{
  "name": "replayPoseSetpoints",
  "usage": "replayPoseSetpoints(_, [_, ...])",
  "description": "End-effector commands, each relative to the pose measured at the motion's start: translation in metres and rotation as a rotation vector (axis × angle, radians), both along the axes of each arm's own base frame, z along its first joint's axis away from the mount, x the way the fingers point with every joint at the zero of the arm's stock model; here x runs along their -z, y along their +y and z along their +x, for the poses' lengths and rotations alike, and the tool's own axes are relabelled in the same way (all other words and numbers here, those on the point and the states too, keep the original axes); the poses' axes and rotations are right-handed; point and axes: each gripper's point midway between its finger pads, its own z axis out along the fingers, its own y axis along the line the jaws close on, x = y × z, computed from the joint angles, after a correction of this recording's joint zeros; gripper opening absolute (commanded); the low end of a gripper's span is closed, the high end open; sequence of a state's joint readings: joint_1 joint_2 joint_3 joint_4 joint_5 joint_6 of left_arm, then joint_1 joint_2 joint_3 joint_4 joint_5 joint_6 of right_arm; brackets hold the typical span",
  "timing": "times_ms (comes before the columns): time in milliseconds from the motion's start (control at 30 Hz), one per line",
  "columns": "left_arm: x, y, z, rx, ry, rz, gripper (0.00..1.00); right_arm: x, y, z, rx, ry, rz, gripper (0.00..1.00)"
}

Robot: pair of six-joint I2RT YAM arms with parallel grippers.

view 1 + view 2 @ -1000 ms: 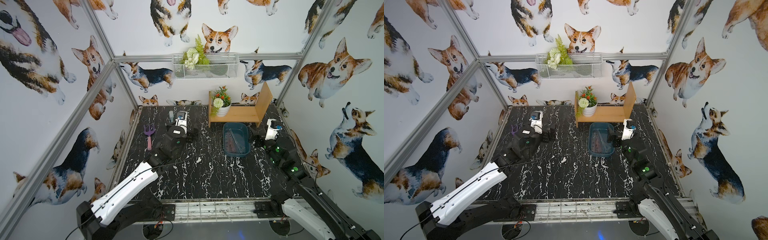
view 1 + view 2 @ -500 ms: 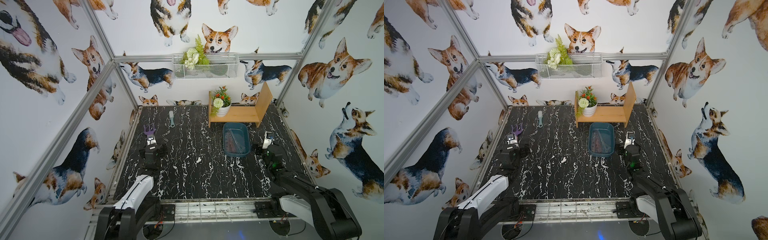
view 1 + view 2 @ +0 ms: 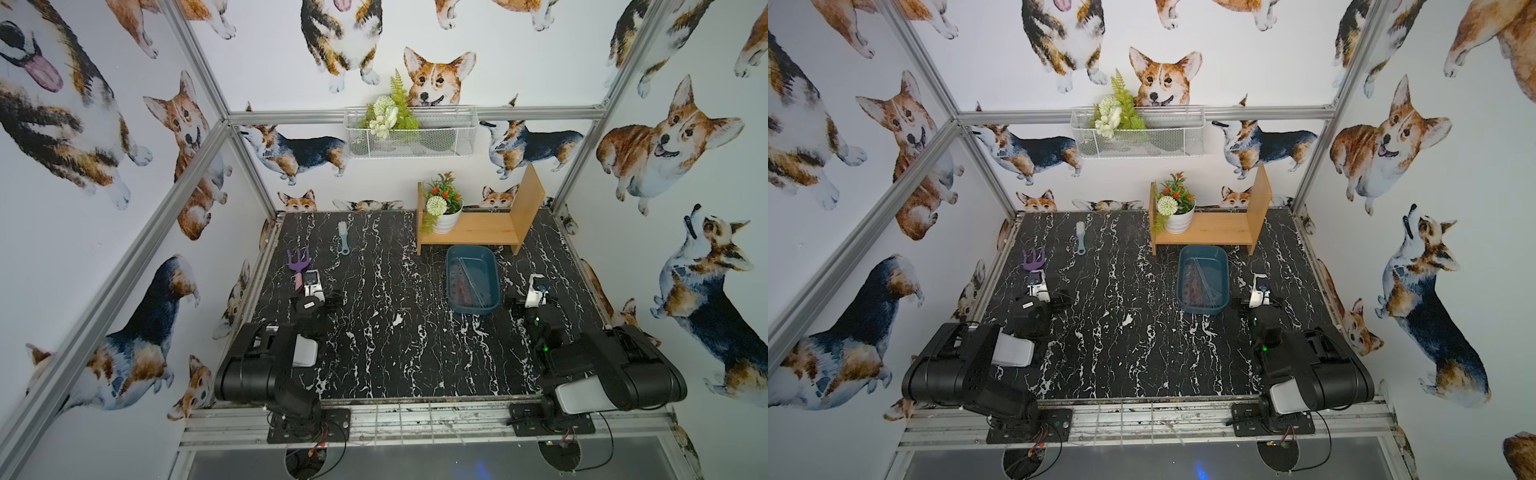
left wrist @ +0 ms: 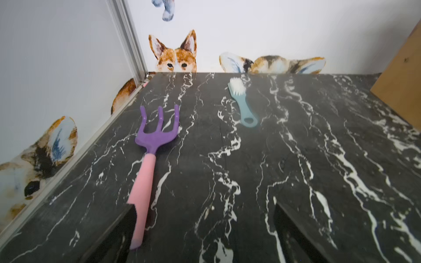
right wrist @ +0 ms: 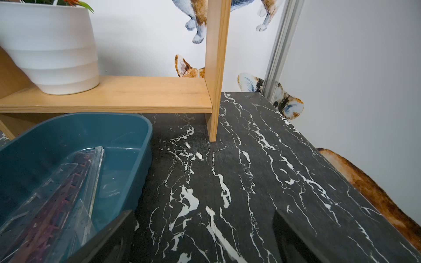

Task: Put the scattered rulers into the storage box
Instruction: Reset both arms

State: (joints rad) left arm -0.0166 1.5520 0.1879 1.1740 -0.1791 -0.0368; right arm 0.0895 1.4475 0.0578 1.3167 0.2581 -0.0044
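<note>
Tidy-up on the black marble counter point(image 3: 395, 357): the left pincer point(image 4: 204, 205) and the right pincer point(image 5: 203, 211) both sit low about halfway back, jaws spread wide and holding nothing. The rulers point(image 5: 68, 189), clear and purple-tinted, lie stacked inside the teal storage box point(image 5: 134, 134). The box stands on the counter just in front of a wooden shelf point(image 5: 118, 95) carrying a white plant pot point(image 5: 52, 52). The right pincer is just beside the box. The left pincer is well apart from it, with the pink handle of a purple toy fork point(image 4: 157, 136) running past one finger point(image 4: 114, 234). A pale blue brush point(image 4: 242, 102) lies beyond.
</note>
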Motion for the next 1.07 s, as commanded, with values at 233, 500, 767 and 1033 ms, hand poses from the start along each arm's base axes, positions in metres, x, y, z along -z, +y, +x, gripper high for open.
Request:
replayPoseSetpoints(233, [-0.03, -0.004, 0.022, 0.029, -0.097, 0.003, 0.99, -0.022, 0.0, 0.013, -0.008, -0.076, 0.015, 1.0])
replayPoseSetpoints(500, [-0.031, -0.006, 0.021, 0.022, -0.1, 0.019, 0.99, -0.022, -0.004, 0.013, 0.006, -0.074, 0.024, 1.0])
replayPoseSetpoints(767, [-0.03, -0.008, 0.023, 0.019, -0.095, 0.033, 1.0, -0.022, -0.004, 0.013, 0.008, -0.074, 0.025, 1.0])
replayPoseSetpoints(1033, [-0.029, -0.009, 0.023, 0.025, -0.087, 0.032, 1.0, -0.022, -0.004, 0.013, 0.007, -0.074, 0.026, 1.0])
